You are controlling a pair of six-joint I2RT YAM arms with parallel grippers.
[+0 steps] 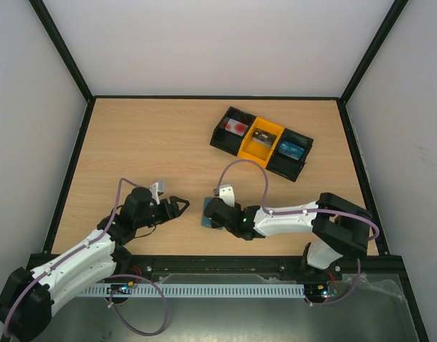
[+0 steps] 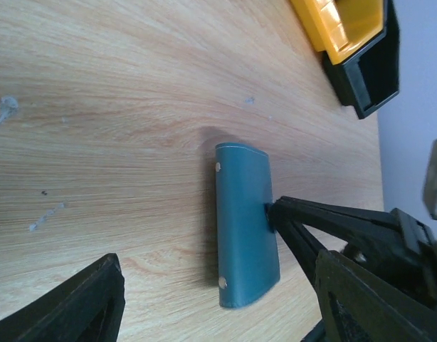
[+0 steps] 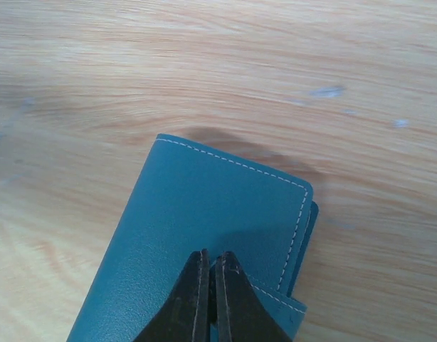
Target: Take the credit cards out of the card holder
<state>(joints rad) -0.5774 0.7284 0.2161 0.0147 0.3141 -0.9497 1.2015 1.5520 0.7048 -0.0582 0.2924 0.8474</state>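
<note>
This is looking like a robotics lab test cell: plain white panels (image 1: 218, 43) in a black frame (image 1: 62, 50) are boxing in a bare wood-grain table (image 1: 133, 142). The left arm (image 1: 76, 263) and the right arm (image 1: 297, 217), both white-and-black machines, are sitting bolted at its near edge. Purple cables (image 1: 144, 313) are looping over a slotted cable duct (image 1: 218, 291) there.

The card holder (image 2: 245, 224) is held up off the wooden table (image 2: 97, 107), with two studs along its left edge. The right gripper (image 2: 274, 211), tips together, grips the holder's right edge. The left gripper (image 2: 218, 258) has its fingers spread wide, a little way from the holder. A yellow-and-black tray (image 2: 364, 82) sits at upper right.
</note>
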